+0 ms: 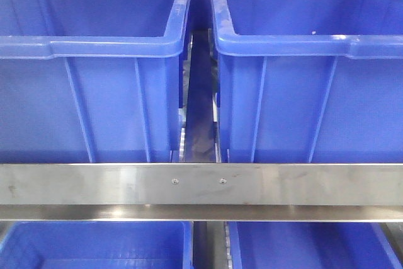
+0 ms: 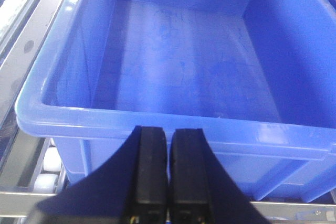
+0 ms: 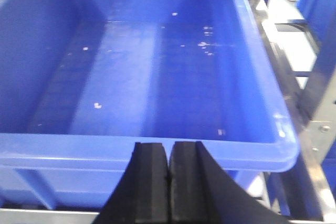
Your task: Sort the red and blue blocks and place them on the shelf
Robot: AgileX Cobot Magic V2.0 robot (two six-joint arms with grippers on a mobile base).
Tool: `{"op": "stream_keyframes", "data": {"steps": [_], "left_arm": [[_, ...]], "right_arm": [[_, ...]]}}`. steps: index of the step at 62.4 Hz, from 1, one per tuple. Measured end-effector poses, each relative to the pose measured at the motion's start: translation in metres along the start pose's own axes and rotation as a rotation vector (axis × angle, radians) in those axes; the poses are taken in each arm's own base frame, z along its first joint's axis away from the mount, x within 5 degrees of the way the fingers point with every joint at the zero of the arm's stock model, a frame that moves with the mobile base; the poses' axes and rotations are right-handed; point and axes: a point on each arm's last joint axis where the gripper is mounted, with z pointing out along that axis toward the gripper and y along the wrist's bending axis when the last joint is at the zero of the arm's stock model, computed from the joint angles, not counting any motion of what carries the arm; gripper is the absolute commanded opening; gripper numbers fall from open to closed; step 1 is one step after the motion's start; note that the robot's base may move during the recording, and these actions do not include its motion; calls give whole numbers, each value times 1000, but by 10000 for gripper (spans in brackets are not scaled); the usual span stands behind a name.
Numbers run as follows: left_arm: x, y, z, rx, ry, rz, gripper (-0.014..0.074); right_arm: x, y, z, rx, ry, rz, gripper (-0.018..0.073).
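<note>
- Your left end effector (image 2: pixel 168 182) and right end effector (image 3: pixel 169 182) both have their pads pressed together with nothing between them.
- Each hovers at 6 o'clock of a blue bin (image 2: pixel 157 124), just outside the near rim; the other bin (image 3: pixel 157 150) also looks bare.
- No red or blue block shows anywhere, so you cannot tell where they lie.
- Risk: advancing could knock a rim or the shelf rail (image 1: pixel 201 184).

Two bins side by side on shelf (image 1: pixel 201 184): left bin (image 1: pixel 94 48), right bin (image 1: pixel 302 45); two more below rail.
</note>
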Motion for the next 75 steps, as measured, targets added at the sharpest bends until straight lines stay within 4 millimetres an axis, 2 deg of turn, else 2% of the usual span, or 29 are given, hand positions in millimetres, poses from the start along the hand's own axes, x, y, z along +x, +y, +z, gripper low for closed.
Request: {"op": "stream_keyframes", "data": {"steps": [22,35,41,62,75], "left_arm": [[0,0,0,0,0,0,123],[0,0,0,0,0,0,123],[0,0,0,0,0,0,123],[0,0,0,0,0,0,123],[0,0,0,0,0,0,123]], "right_arm": [[0,0,0,0,-2,0,49],[-3,0,-15,-6,-75,0,49],[7,0,-22,-9,-92,7,49],[79,-5,-32,-21,-99,49,49],[102,-7,-31,-22,-102,54,49]]}}
